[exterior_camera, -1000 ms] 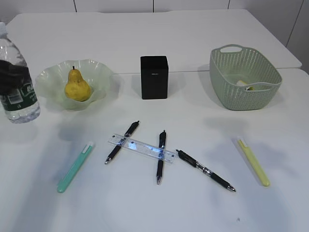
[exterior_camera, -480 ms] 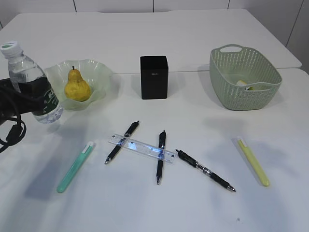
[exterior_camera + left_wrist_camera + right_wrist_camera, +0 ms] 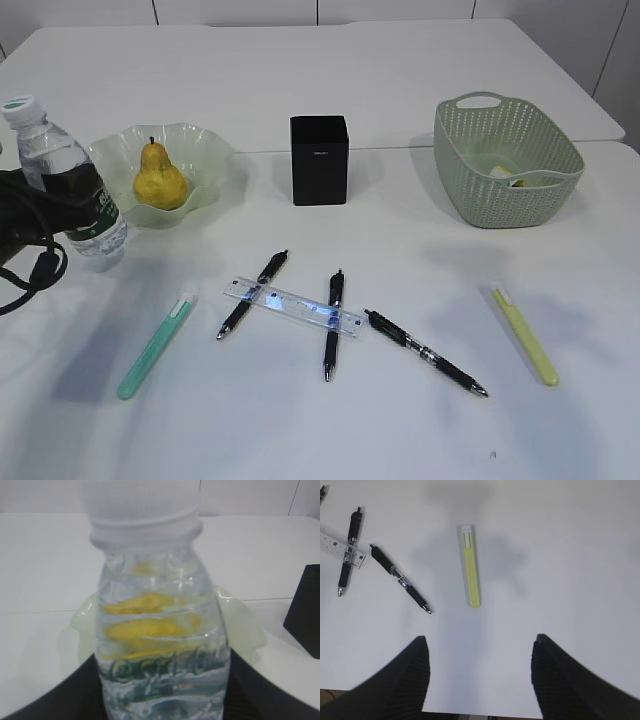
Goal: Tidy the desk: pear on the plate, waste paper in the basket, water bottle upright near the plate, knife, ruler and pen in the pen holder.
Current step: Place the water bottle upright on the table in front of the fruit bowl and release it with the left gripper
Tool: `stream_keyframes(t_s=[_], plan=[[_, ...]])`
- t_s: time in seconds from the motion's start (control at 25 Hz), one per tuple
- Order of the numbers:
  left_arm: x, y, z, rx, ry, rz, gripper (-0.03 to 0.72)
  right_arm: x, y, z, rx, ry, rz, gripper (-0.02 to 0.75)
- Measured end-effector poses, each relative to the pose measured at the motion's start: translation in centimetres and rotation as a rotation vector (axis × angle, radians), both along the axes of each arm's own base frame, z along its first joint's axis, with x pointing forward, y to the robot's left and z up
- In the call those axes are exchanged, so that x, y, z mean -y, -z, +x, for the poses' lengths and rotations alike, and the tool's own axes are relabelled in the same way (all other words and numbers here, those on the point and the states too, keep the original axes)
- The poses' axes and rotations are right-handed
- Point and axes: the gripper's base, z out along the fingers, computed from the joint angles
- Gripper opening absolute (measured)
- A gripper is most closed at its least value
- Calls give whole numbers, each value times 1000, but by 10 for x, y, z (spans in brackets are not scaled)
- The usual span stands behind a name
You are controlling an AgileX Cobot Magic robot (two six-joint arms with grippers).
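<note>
Just left of the plate (image 3: 160, 170), your left gripper (image 3: 60, 200) grips the water bottle (image 3: 65, 175), slightly tilted; your right gripper (image 3: 479, 672) hangs open.

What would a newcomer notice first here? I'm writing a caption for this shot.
Probably the left gripper at the desk's left edge, clamped on the tilted water bottle beside the plate holding the yellow pear. Next, mid-desk, the clear ruler lying across two black pens.
</note>
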Motion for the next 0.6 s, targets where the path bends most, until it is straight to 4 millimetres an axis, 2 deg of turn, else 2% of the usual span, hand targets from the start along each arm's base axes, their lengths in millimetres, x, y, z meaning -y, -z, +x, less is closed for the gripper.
stream_keyframes(t_s=[0.2, 0.4, 0.6], plan=[[1, 10, 9, -26, 0, 3, 370, 0, 0, 0, 0, 0, 0, 502], [6, 24, 9, -86, 57, 47, 371, 0, 0, 0, 0, -2, -1, 502], [7, 27, 8, -111, 78, 88, 374, 0, 0, 0, 0, -2, -1, 501]])
